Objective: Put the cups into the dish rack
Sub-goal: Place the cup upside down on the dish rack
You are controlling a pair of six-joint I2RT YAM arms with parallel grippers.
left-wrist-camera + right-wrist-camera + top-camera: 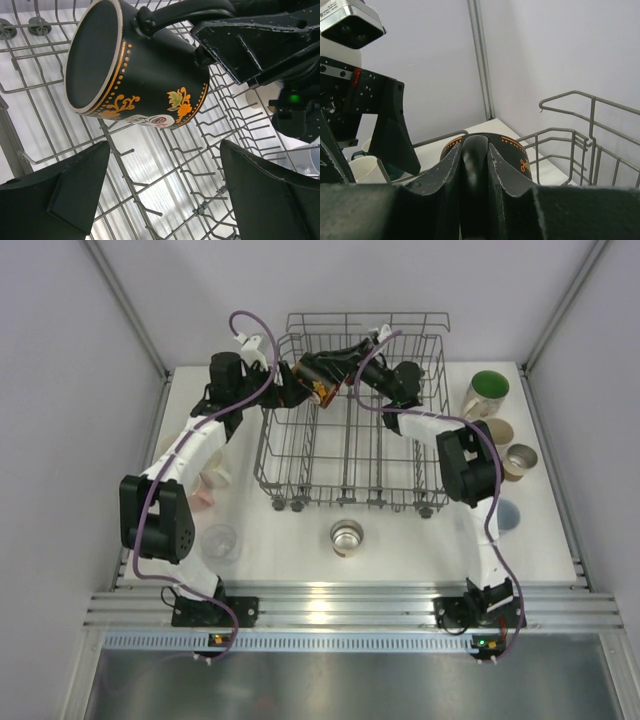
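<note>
Cups stood scattered over the table (410, 550), with loading barely begun. Nearest the arms' bases, a steel cup (346, 537) sat just in front of the dish rack (345, 498), and a clear cup (220, 543) stood off to the left. Further back on the left, a pink cup (203, 498) and a pale one beside it were partly hidden beneath the left arm (190, 452). To the right of the rack and outside it, a bluish cup (508, 515) showed half hidden behind the right arm (465, 462). Beyond it came a tan cup (520, 460), a cream cup (498, 431) and, farthest back, a green mug (487, 392). None of these was in the rack, and the overhead view showed no cup standing among its tines.

Over the rack's far left part hung the one piece in play, a black mug (145, 65) with orange floral trim, tipped on its side. The right jaws were clamped narrowly on its handle, holding it seemingly clear of the wires. The left jaws stood spread wide just beside and below the mug, gripping nothing.

By the look of it, this mug was the first to go in. It was not yet set down, and every cup on the table was left to load.
</note>
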